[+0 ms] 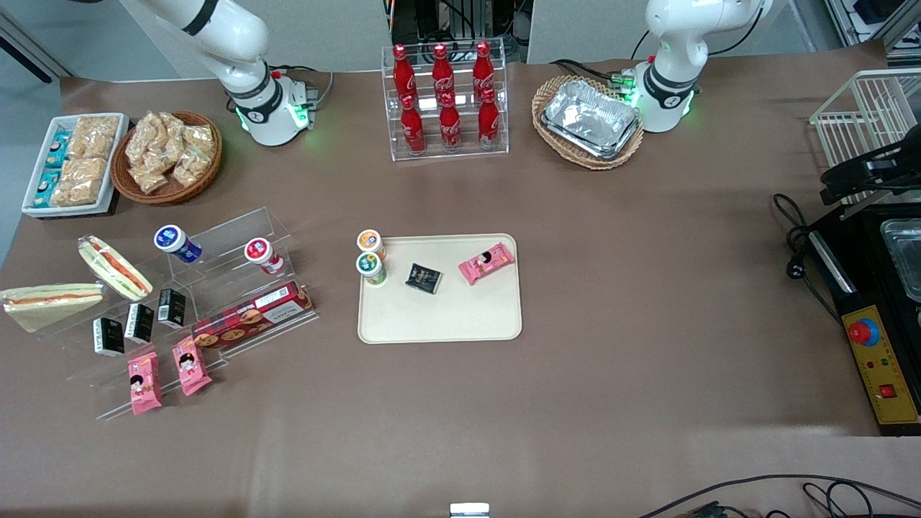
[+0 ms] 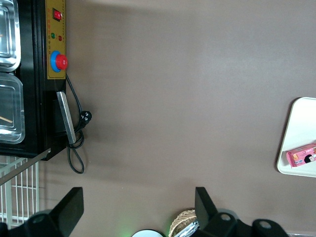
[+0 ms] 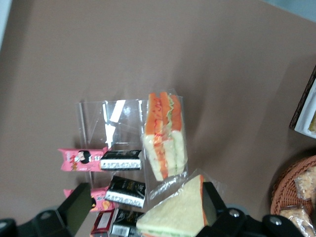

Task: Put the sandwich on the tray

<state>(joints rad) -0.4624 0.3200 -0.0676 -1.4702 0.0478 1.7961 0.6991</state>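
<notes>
The right arm's gripper (image 3: 144, 190) is hovering released, fingers spread, above the clear-wrapped, white-bread triangular sandwich (image 1: 50, 301) (image 3: 173, 215), which is lying on the clear acrylic stand (image 1: 216, 237) toward the working arm's end, well apart from the cream-beige rectangular plastic tray (image 1: 439, 316).

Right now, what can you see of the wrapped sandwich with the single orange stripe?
The sandwich is a triangular wedge of pale bread with one orange-red filling stripe, sealed in clear film. It lies flat at the end of the clear acrylic stand, toward the working arm's end of the table, beside a second wrapped sandwich with green layers. It is not on the tray. The open claw hangs above it without gripping it.
</notes>
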